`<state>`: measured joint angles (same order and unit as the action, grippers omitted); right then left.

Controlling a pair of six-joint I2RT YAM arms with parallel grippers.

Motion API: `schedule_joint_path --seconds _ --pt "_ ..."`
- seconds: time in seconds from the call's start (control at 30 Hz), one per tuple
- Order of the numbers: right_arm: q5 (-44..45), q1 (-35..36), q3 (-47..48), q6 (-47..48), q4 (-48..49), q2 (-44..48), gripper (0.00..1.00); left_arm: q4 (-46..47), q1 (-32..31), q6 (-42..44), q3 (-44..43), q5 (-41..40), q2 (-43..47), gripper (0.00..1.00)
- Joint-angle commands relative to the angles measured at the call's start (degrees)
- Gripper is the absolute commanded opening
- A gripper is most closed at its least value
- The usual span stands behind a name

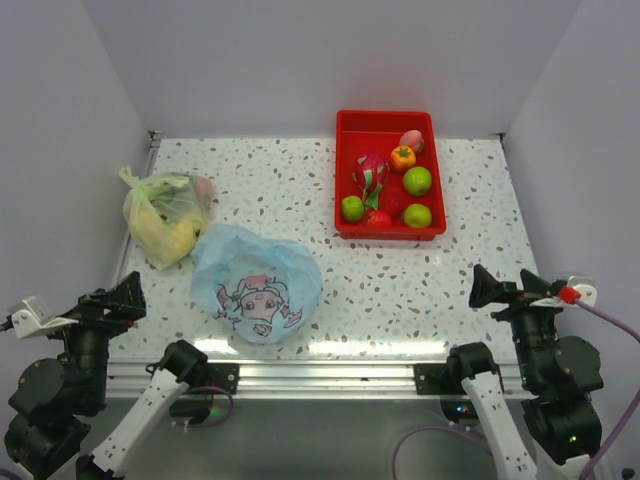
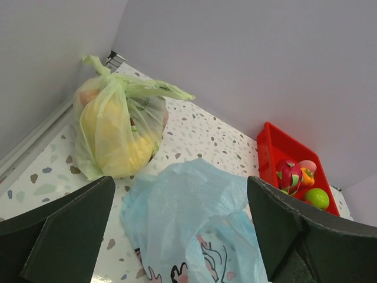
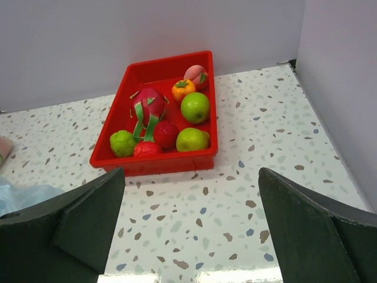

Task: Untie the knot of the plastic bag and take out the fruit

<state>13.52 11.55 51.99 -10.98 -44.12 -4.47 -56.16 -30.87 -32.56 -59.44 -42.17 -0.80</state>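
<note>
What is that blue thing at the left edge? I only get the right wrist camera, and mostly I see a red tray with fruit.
Observer: It is a light blue plastic bag printed with a cartoon girl's face, lying near the front of the table.
Operator: Is anything else over there?
Observer: Yes, a yellow-green bag sits farther back in the left corner, tied at the top, with yellow fruit showing through it.
Operator: Where is the other arm?
Observer: The left gripper hangs at the near left edge with its jaws open, touching nothing.
</note>
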Motion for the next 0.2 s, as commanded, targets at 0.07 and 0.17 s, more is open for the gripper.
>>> schedule_joint_path --seconds 0.07,0.17 --pt "-0.95 -0.13 -0.13 1.58 2.28 -0.36 0.99 3.43 0.11 -1.37 0.82 -0.89 -1.93 1.0" --pt "-0.78 -0.13 -0.13 1.75 2.46 -0.63 0.99 4.22 0.11 -1.11 1.17 -0.63 -2.28 1.0"
